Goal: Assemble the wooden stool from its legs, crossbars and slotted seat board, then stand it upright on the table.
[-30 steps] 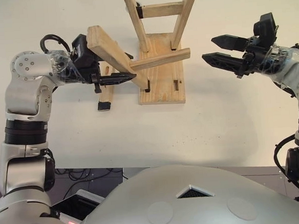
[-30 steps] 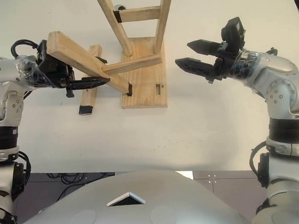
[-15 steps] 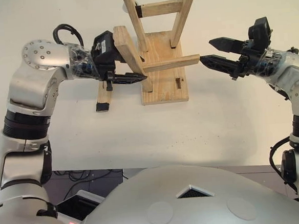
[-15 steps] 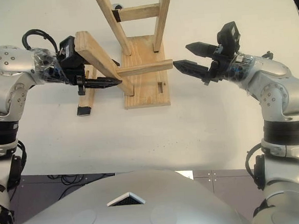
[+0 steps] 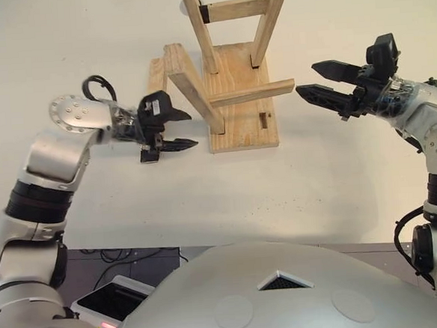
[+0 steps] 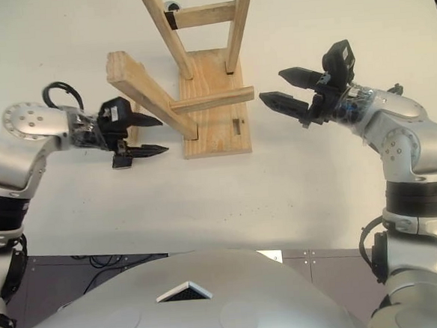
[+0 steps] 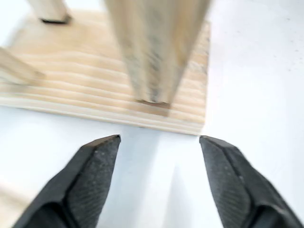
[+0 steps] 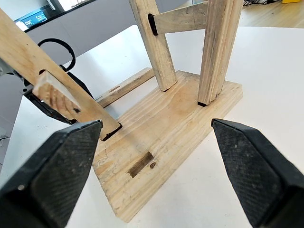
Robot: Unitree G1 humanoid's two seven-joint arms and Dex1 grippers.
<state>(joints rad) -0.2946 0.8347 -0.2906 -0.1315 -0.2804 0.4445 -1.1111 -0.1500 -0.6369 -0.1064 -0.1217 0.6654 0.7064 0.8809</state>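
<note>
Wooden stool step: the leaning pale wooden leg [image 5: 191, 87] is sitting tilted in a near slot of the flat slotted seat board [image 5: 242, 128]. Its short crossbar [image 5: 251, 94] probably wants steadying at the free end before the leg is pressed upright.
Right gripper [image 5: 306, 78]: hanging with fingers spread, empty, just beside that free end.
Left gripper [image 5: 192, 130]: hanging wide apart, empty, near the board's left edge, beside the loose wooden leg [image 5: 154, 69].
Stool: lying seat-down on the white table [image 5: 338, 163].
</note>
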